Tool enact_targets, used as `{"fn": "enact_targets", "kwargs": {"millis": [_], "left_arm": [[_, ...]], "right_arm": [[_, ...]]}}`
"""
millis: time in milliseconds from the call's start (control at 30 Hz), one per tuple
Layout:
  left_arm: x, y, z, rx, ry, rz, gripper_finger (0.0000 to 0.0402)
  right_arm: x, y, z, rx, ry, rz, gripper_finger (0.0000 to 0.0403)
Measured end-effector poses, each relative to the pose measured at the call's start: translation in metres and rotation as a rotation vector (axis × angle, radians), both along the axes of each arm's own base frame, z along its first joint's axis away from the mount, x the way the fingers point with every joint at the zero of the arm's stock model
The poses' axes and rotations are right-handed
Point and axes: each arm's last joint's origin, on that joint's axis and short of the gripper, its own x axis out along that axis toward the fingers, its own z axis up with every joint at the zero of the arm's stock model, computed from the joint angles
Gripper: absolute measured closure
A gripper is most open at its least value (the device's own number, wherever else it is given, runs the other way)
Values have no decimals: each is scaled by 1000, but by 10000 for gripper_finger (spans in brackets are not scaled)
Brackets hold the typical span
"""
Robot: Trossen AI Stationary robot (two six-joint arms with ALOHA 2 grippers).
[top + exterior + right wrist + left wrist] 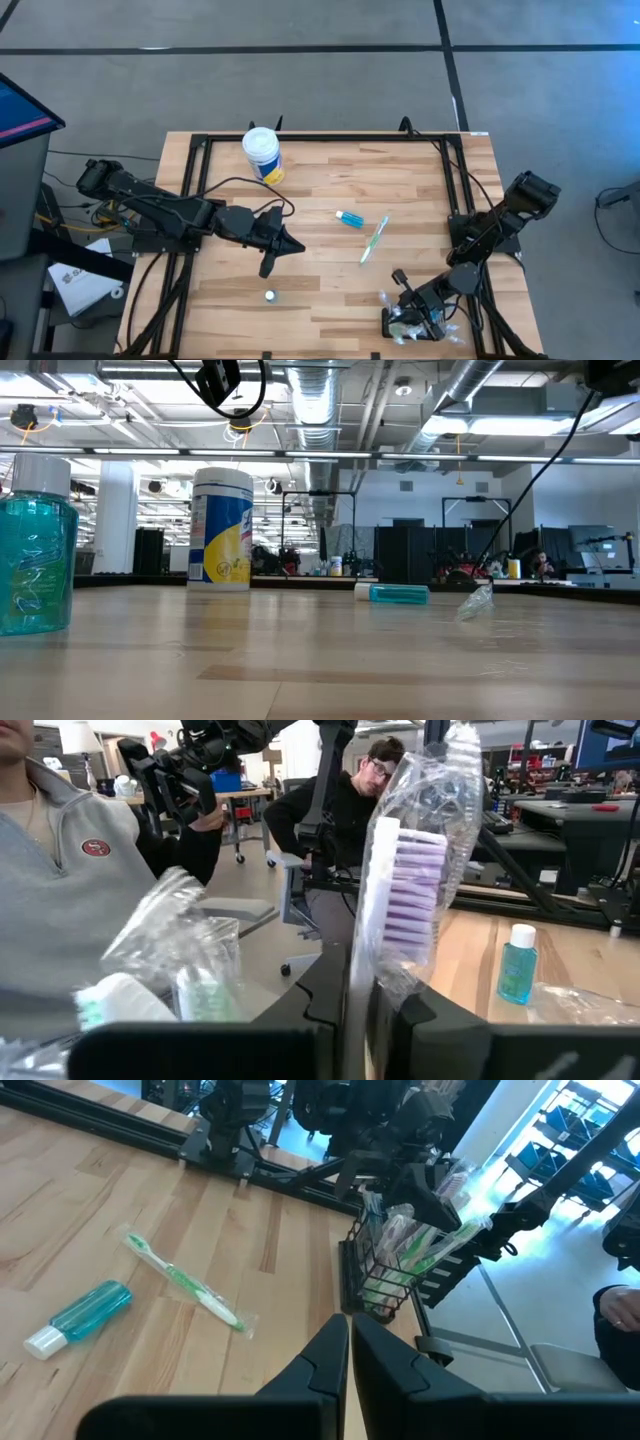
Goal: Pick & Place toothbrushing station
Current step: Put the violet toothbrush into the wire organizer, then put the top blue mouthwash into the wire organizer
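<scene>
The toothbrushing station (pixel 415 322), a small black ribbed holder, sits at the table's near right corner with several plastic-wrapped toothbrushes in it. It also shows in the left wrist view (pixel 372 1280). My right gripper (pixel 405 296) is at its top, shut on a wrapped purple-bristled toothbrush (pixel 405 885). My left gripper (pixel 283 246) is shut and empty over the table's middle left, its fingers (pixel 348 1355) pointing toward the holder. My right gripper pinches the wrapped purple-bristled toothbrush below its head (pixel 358 975) between its two fingers. The brush stands upright between them, its head above the fingertips. Whether the fingers also touch the black holder cannot be told; the wrappers hide it.
A wrapped green toothbrush (pixel 373 240) and a small blue bottle (pixel 350 218) lie on the table's middle. A teal bottle with a white cap (pixel 35 555) stands near the front edge. A white-lidded yellow-and-blue tub (pixel 262 152) stands at the far left. People sit beyond the table (pixel 60 870).
</scene>
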Motion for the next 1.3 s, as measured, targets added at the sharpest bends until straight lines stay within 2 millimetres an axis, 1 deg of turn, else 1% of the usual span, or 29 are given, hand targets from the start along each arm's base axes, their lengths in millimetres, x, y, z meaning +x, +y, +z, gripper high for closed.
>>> {"fn": "enact_targets", "kwargs": {"millis": [133,333,533,733,1167,1300], "left_arm": [[0,0,0,0,0,1,389],[0,0,0,2,0,4,389],[0,0,0,24,-3,-5,389],[0,0,0,26,-5,-6,389],[0,0,1,48,-16,-15,389],[6,-2,-5,65,-10,-23,389]], "right_arm": [[-1,0,2,1,0,2,363],[-7,-5,14,-12,11,4,329],[-11,-11,25,-3,17,0,310],[-16,-17,35,6,32,0,303],[-28,-33,56,5,27,-23,305],[-31,-39,60,-7,36,-57,305]]}}
